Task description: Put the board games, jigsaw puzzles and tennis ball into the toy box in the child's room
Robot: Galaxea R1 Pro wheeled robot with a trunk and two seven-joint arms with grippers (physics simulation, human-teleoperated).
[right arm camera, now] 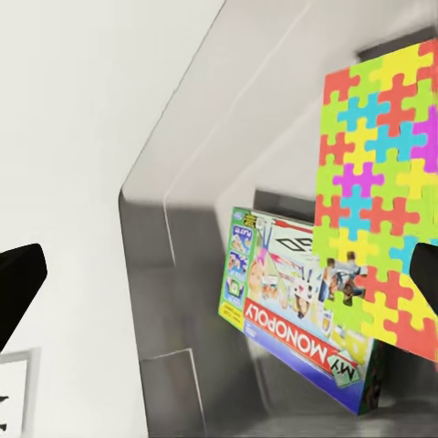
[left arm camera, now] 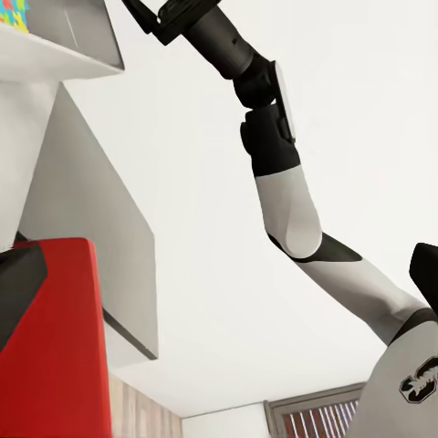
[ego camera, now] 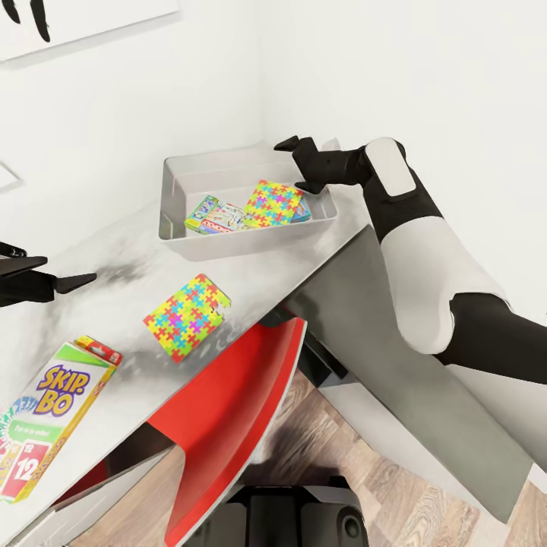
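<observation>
The table [ego camera: 114, 266], a long pale grey top, runs into the corner of the white-walled room, with a red chair [ego camera: 228, 410] tucked under its near edge and wood-plank floor below. At the far corner end of the table sits the toy box [ego camera: 178, 228], a shallow grey bin with sloping sides. Inside it lies a "My Monopoly" board game [ego camera: 216, 215], and a jigsaw puzzle [ego camera: 272, 203] rests tilted on top of that game, leaning toward the bin's right side; the right wrist view shows the same puzzle [right arm camera: 379, 201] overlapping the game box [right arm camera: 292, 310].

The right arm reaches over the table's edge to the bin. The right claw [ego camera: 298, 163] hovers over the bin's far right corner, just above the puzzle inside, its black fingers spread apart and holding nothing.

Outside the bin, a second jigsaw puzzle [ego camera: 186, 315] lies flat on the table, near its front edge. Nearer still, at the left end, the "Skip-Bo" game [ego camera: 49, 414] lies flat on the table.

The left claw [ego camera: 57, 282] hangs over the table at the left edge, well apart from the bin; I cannot tell whether its fingers are apart or together.
</observation>
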